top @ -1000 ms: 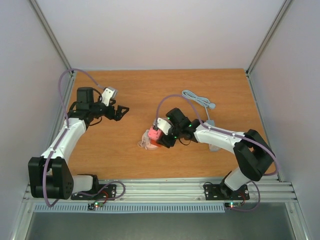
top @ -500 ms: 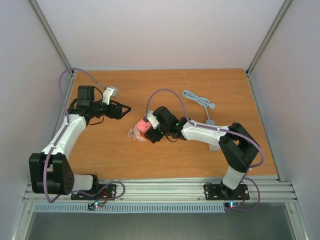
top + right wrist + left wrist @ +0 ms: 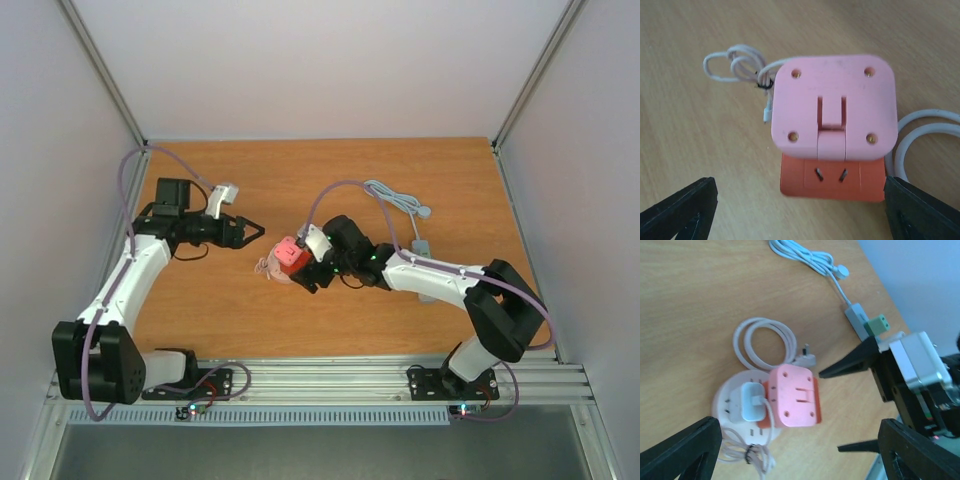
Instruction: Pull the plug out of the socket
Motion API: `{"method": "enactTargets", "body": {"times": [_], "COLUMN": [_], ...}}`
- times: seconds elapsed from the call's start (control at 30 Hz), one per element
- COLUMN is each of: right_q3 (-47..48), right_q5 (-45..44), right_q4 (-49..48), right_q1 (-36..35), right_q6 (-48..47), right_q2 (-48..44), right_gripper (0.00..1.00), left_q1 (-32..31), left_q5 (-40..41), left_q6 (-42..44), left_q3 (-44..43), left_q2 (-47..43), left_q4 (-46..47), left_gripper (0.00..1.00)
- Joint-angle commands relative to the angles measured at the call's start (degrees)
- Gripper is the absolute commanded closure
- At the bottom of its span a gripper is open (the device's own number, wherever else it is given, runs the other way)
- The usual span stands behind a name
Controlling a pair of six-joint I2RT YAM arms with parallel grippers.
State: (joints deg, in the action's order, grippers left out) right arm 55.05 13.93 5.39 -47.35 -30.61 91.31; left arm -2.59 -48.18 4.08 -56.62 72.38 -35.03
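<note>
A pink block on an orange socket base lies mid-table against a round white socket. In the left wrist view a white plug sits in the round white socket, beside the pink block. My right gripper stands open just right of the block, its fingertips close to the block without clamping it. In the right wrist view the pink block and its orange base lie ahead of the open right gripper. My left gripper hovers open to the left, empty.
A coiled white cord with a loose plug end lies behind the block. A thin tied cable trails off the white plug. A grey cable and a grey adapter with a green connector lie at the back right.
My right gripper moved the pink block slightly left, then opened and let it go. My left gripper moved right, toward the block, and narrowed slightly.
</note>
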Motion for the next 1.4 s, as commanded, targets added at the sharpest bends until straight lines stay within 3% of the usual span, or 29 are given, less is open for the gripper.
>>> {"method": "enactTargets", "body": {"times": [0.0,0.17,0.3,0.6,0.93,1.37], "right_q3": [-5.28,-9.54,-12.61,-15.81,-15.31,-15.55], "right_q5": [5.37,6.48,5.84,6.94,8.24,6.52], "right_q4": [-7.19,-13.84,-20.01,-29.82,-31.89,-36.05], "right_q1": [2.11,2.64,2.64,2.62,2.66,2.66], "right_q6": [-3.23,-3.76,-2.7,-3.1,-4.58,-4.23], "right_q2": [-2.9,-3.53,-4.12,-1.79,1.99,6.1], "right_gripper": [0.08,0.08,0.08,0.1,0.12,0.2], "left_q1": [-3.57,-9.16,-10.4,-12.46,-15.41,-18.5], "left_q5": [-3.83,-2.8,-5.3,-0.01,2.47,12.12], "left_q6": [-3.15,-8.78,-10.08,-20.04,-24.5,-25.67], "left_q3": [1.42,5.09,6.7,9.4,10.08,8.45], "left_q2": [-1.91,-4.59,-3.69,-4.59,-2.74,1.64], "left_q4": [-3.84,-0.97,-0.62,5.33,8.33,9.62], "left_gripper": [0.13,0.11,0.1,0.01,0.01,0.05]}}
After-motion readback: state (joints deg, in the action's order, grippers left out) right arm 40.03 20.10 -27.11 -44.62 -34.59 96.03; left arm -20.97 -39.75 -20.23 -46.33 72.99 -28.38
